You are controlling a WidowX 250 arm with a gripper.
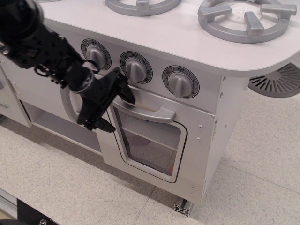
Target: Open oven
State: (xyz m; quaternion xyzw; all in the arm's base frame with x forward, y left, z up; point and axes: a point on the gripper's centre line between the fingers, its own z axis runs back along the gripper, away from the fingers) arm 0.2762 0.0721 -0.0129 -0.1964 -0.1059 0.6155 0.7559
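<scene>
The white oven (206, 136) faces me, its door shut. The door has a rounded clear window (150, 143), a wide grey bar handle (152, 112) and three grey knobs (136, 68) above. My black gripper (115, 111) is open at the door's upper left corner. Its upper finger (125, 92) sits just above the handle's left end. Its lower finger (102, 124) lies against the door's left edge. It holds nothing. The arm hides the handle's far left tip and part of the left knob (96, 55).
Grey stove burners (246, 18) sit on the white countertop (187, 37). A grey slotted disc (279, 82) lies on the floor at right. An open shelf (56, 124) of the neighbouring cabinet is at left. An aluminium frame foot (183, 206) sticks out below the oven.
</scene>
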